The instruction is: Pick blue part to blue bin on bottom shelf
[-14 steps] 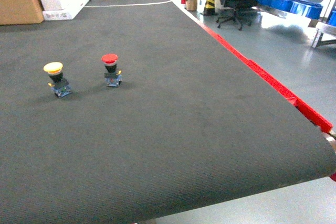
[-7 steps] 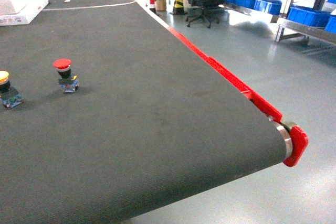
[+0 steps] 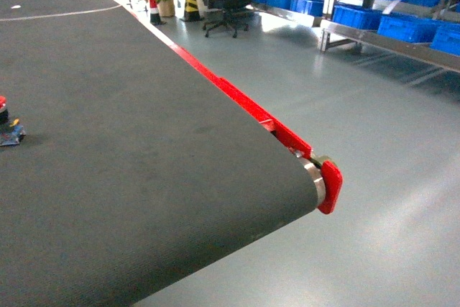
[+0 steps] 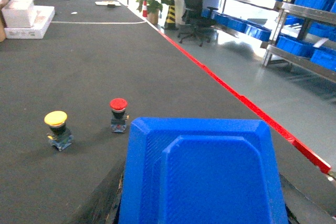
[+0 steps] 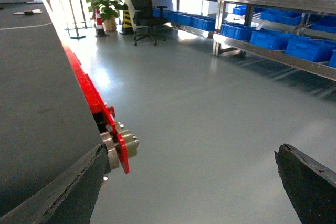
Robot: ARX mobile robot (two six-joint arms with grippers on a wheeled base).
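The left gripper [image 4: 202,219] is gripping a blue part [image 4: 202,174]. The right gripper [image 5: 189,187] is hanging wide open, holding nothing, beside the conveyor belt [image 3: 129,141].

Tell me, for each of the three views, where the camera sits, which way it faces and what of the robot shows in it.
Head: high on the robot, slanting down over the black conveyor belt; no arm shows.
Left wrist: behind the left gripper, which holds a blue part, facing along the belt.
Right wrist: behind the open right gripper, facing the floor and shelves.
All three views share the office chair.
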